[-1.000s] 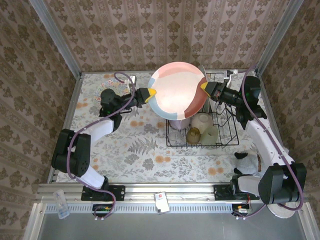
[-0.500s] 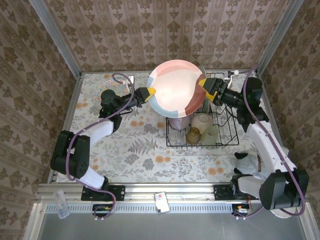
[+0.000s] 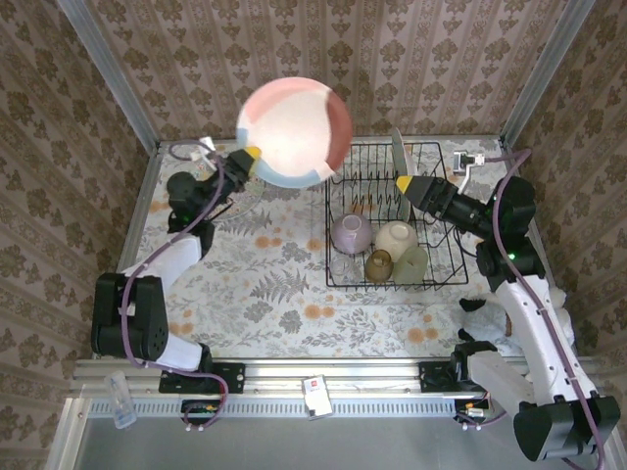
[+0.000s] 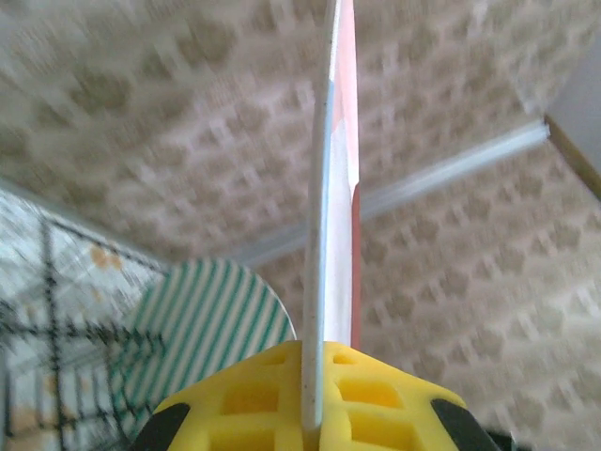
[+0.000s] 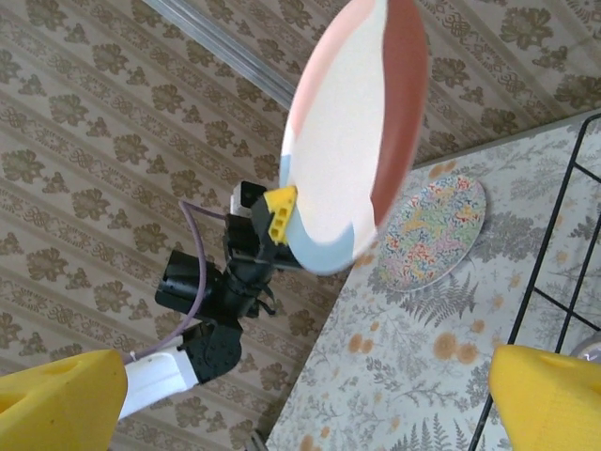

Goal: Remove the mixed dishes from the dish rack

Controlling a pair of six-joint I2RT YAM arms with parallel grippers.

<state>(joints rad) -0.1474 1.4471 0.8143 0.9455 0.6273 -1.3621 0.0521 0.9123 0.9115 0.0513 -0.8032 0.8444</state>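
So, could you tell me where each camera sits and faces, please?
Top external: above and behind the bases, facing down on the table and dish rack; both arms show.
Left wrist: on the left arm, facing along the colour-block plate, edge-on in its shut jaws.
Right wrist: on the right arm, facing left over the table; its open jaws at the bottom corners, left arm beyond.
Shared: every view shows that plate.

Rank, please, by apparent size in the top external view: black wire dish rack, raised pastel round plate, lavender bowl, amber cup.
1. Black wire dish rack.
2. Pastel round plate, likely enlarged by nearness to the camera.
3. Lavender bowl.
4. Amber cup.
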